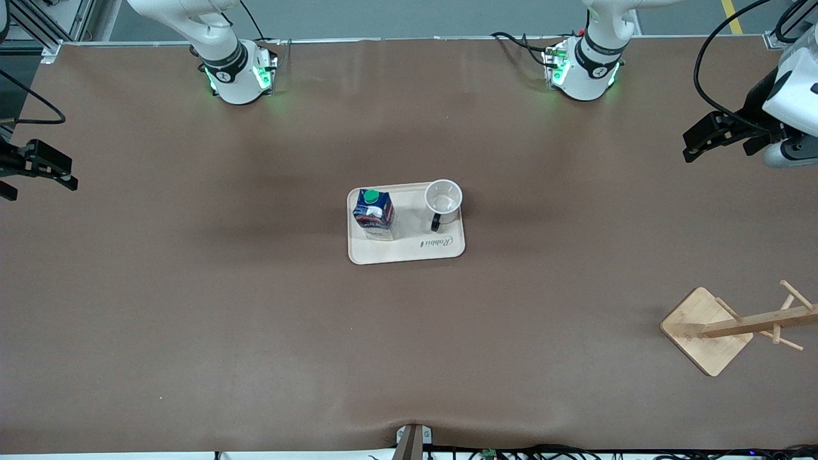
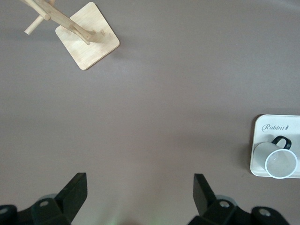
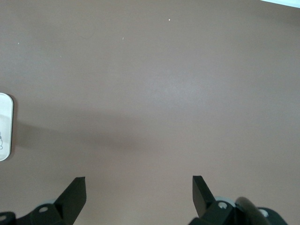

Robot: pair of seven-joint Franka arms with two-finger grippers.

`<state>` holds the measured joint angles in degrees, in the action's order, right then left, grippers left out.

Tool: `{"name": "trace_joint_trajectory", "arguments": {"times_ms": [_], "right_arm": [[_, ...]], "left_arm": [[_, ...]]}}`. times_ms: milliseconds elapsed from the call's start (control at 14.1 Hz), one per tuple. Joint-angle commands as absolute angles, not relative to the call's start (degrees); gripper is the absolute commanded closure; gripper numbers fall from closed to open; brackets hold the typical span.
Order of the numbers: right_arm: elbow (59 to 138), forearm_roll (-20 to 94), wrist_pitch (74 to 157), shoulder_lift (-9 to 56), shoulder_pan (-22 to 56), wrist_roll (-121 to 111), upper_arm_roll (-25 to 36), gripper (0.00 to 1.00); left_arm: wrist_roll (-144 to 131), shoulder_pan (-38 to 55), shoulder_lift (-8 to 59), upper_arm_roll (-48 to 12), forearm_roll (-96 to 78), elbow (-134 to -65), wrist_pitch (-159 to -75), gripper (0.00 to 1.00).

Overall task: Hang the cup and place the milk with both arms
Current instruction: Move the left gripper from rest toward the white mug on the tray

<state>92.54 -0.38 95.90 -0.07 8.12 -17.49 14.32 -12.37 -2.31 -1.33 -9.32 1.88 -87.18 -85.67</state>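
Observation:
The white cup (image 1: 443, 199) with a black handle stands upright on a pale tray (image 1: 409, 252) at the table's middle. The dark blue milk (image 1: 374, 211) with a green cap stands on the same tray, toward the right arm's end. My left gripper (image 1: 690, 148) is open and empty, up in the air over the left arm's end of the table. My right gripper (image 1: 41, 186) is open and empty over the right arm's end. The left wrist view shows its open gripper (image 2: 139, 183), the cup (image 2: 280, 161) and the tray (image 2: 276, 126). The right wrist view shows its open gripper (image 3: 138, 180) over bare table and the tray's edge (image 3: 4, 126).
A wooden mug rack (image 1: 706, 329) with pegs stands on a square base near the front camera at the left arm's end; it also shows in the left wrist view (image 2: 86, 42). Brown table surface (image 1: 255, 306) lies around the tray.

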Motion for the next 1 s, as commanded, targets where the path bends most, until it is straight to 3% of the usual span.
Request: {"name": "trace_joint_trajectory", "arguments": {"times_ms": [0,569,924], "right_arm": [[91.3,-0.1,95.5,0.7,7.3,-18.3,13.9,0.0],[91.2,-0.1,95.5,1.0,7.3,-18.3,14.0,0.0],[91.1,-0.1,95.5,1.7,7.3,-18.3,14.0,0.0]], "left_arm": [[-12.2,-2.6,-1.1,-9.6,2.1,-86.3,-85.6,0.0],[-14.8,2.1,5.0,-12.3,2.2,-88.2,-86.8,0.0],[-31.1,13.7,11.0,-13.4,3.4,-95.7,-98.3,0.0]]}}
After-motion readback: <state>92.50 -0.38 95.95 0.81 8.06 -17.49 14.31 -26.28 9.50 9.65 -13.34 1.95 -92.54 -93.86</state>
